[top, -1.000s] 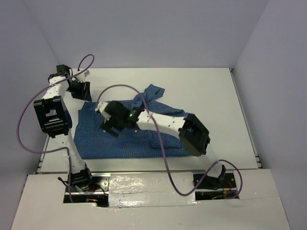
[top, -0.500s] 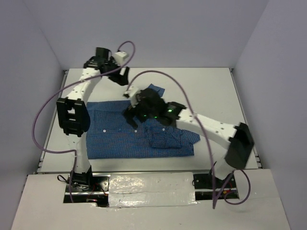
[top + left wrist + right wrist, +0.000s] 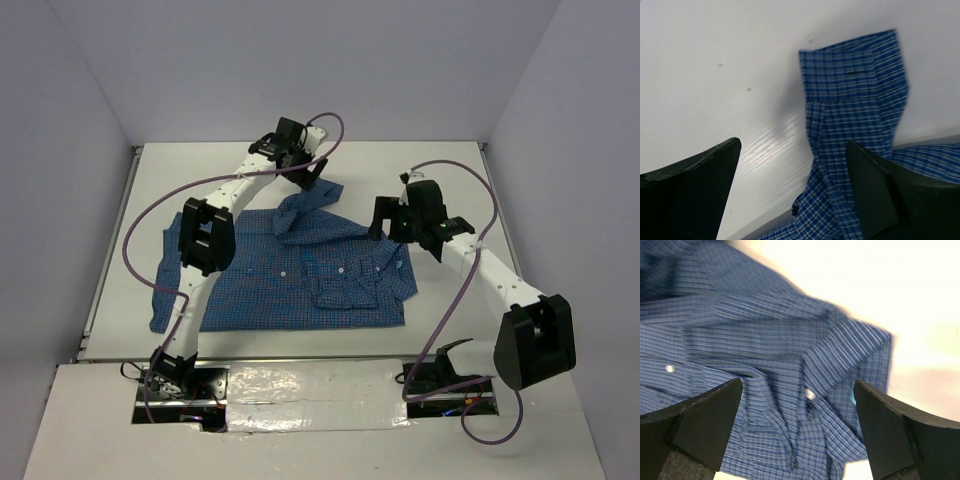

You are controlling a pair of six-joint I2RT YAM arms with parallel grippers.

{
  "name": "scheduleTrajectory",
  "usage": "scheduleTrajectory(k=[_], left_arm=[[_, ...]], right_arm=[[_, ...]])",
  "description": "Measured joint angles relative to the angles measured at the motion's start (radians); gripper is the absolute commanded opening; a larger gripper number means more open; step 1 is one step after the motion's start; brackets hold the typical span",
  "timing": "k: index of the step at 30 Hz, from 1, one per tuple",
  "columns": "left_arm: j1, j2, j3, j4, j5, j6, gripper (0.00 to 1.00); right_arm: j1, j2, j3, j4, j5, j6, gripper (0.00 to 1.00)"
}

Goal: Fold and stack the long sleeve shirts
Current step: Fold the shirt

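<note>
Shirt, blue finely checked cloth button-up [image 3: 300,285]: spread on white table [image 3: 450,300], sleeve cuff [image 3: 325,190] at far side. Left gripper [image 3: 303,168] above cuff, right gripper [image 3: 385,222] above right edge; both jaws wide, empty, seemingly poised for folding.

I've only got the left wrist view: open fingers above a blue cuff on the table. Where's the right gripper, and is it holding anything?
Observer: The right gripper hovers open over the shirt's right edge, holding nothing.
Operator: Is the shirt flat?
Observer: Its right side is rumpled; the rest lies flat, buttons up.
Operator: Where does this sleeve lead?
Observer: It juts from the shirt's far edge, with the left gripper above its end.
</note>
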Motion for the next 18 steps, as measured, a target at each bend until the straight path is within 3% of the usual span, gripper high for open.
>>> scheduleTrajectory(k=[6, 13, 15, 16, 18], left_arm=[[-0.004, 0.016, -0.023, -0.019, -0.067, -0.008, 0.98], [-0.012, 0.034, -0.027, -0.036, 0.098, -0.07, 0.7], [-0.013, 0.037, -0.027, -0.04, 0.135, -0.087, 0.51], [-0.013, 0.039, -0.026, -0.043, 0.146, -0.09, 0.28], [-0.013, 0.045, -0.018, -0.056, 0.167, -0.102, 0.03]], right_arm=[[-0.049, 0.0, -0.056, -0.006, -0.037, 0.024, 1.0], [-0.099, 0.056, -0.056, 0.005, -0.066, 0.045, 0.98], [-0.119, 0.103, -0.055, 0.008, -0.078, 0.057, 0.96], [-0.127, 0.13, -0.053, 0.009, -0.084, 0.063, 0.94], [-0.134, 0.187, -0.046, 0.01, -0.098, 0.071, 0.92]])
